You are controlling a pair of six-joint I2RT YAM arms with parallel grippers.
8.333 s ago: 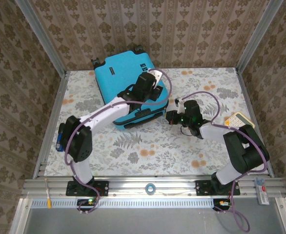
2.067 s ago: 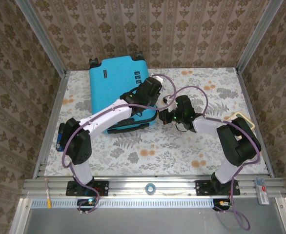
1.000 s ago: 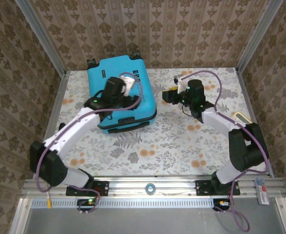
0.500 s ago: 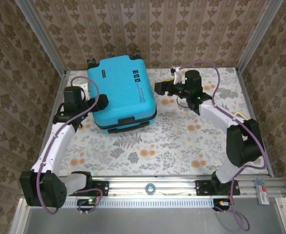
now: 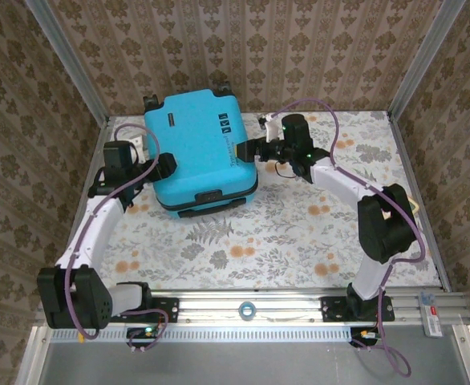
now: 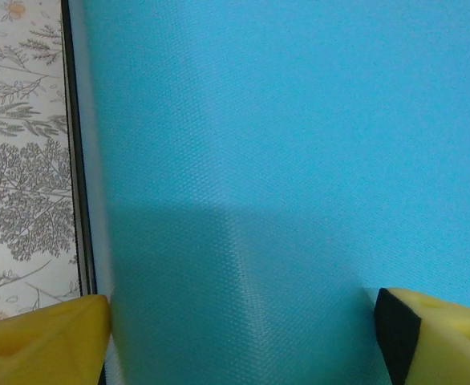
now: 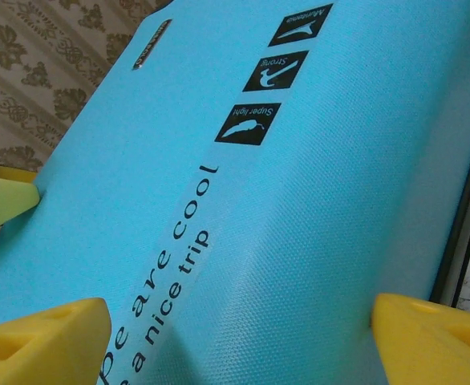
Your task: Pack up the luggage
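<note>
The luggage [image 5: 199, 148] is a turquoise hard-shell suitcase lying shut and flat at the back left of the table, wheels toward the wall. My left gripper [image 5: 164, 164] sits at its left side. In the left wrist view that gripper [image 6: 239, 321] is open, with the luggage shell [image 6: 283, 144] close in front between its yellow fingertips [image 6: 50, 337]. My right gripper [image 5: 245, 151] sits at the luggage's right side. In the right wrist view it [image 7: 239, 321] is open too, facing the printed lid [image 7: 299, 200]. Neither gripper holds anything.
The table [image 5: 283, 233] has a floral cover and is boxed in by wallpapered walls and metal posts. A cream object [image 5: 414, 207] peeks out behind the right arm's elbow at the right edge. The luggage's black wheels [image 5: 151, 102] nearly touch the back wall.
My left arm swung off the top of the luggage to its left side. The right gripper moved left up to the luggage's right side and its jaws opened wider.
</note>
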